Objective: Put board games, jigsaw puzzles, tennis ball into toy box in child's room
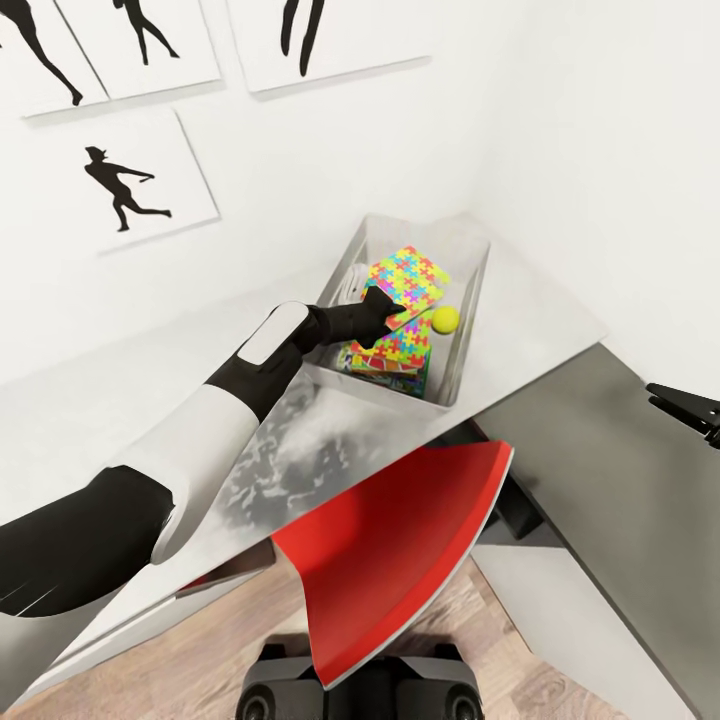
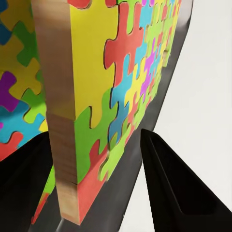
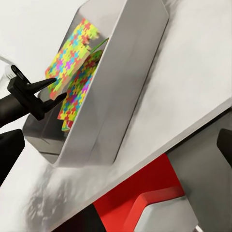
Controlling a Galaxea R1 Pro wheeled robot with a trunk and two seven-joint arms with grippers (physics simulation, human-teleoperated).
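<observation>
Two puzzles (image 1: 405, 300) sat in the bin (image 1: 465, 330) on the counter (image 1: 560, 300); your left gripper (image 1: 385, 318) stood spread around one's edge, releasing it so it rested inside beside the ball (image 1: 446, 318).

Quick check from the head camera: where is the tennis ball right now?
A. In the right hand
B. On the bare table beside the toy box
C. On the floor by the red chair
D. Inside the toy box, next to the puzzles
D. The tennis ball sits inside the toy box, against its wall, right beside the puzzles that the left hand is reaching over.
</observation>
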